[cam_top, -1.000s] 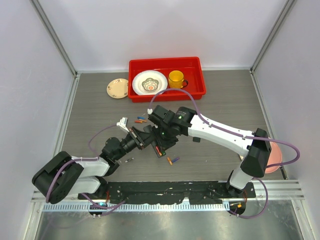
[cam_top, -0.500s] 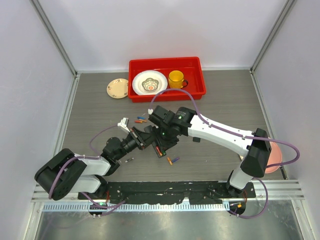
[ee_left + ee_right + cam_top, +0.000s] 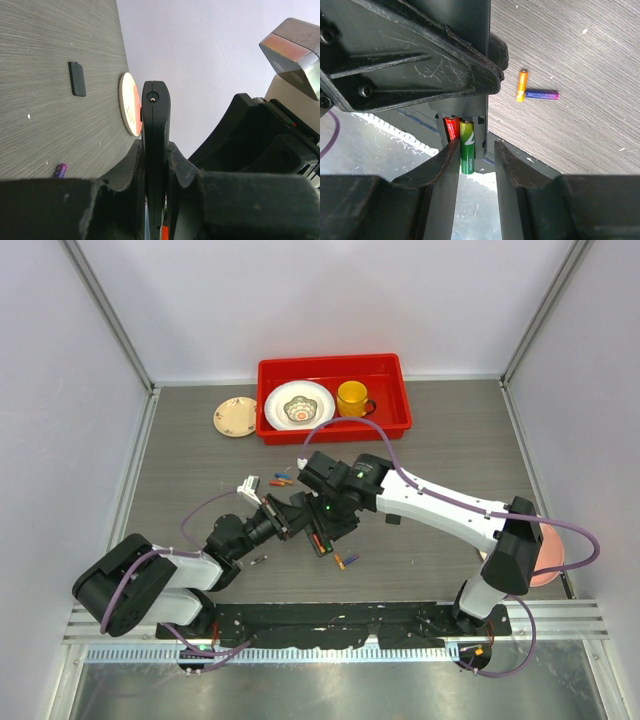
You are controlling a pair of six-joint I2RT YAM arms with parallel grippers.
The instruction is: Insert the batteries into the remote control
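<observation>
My left gripper (image 3: pixel 287 517) is shut on the slim black remote control (image 3: pixel 316 534) and holds it edge-on above the table; the left wrist view shows the remote (image 3: pixel 156 130) clamped between the jaws. My right gripper (image 3: pixel 326 512) is open at the remote's open compartment (image 3: pixel 481 132). A red battery (image 3: pixel 451 127) lies in the compartment. A green battery (image 3: pixel 467 147) lies beside it, jutting out past the end and touching my right gripper's (image 3: pixel 476 150) left finger. Orange (image 3: pixel 521 86) and blue-purple (image 3: pixel 541 94) batteries lie loose on the table.
More loose batteries (image 3: pixel 282 480) lie behind the grippers, and a grey one (image 3: pixel 258 560) lies near the left arm. A small black cover (image 3: pixel 77 78) lies flat on the table. A red tray (image 3: pixel 390 422) at the back holds a plate and a yellow cup. A pink plate (image 3: pixel 548 570) sits at the right.
The left arm's rear link has shifted slightly to the right. Both grippers and the remote stay where they were.
</observation>
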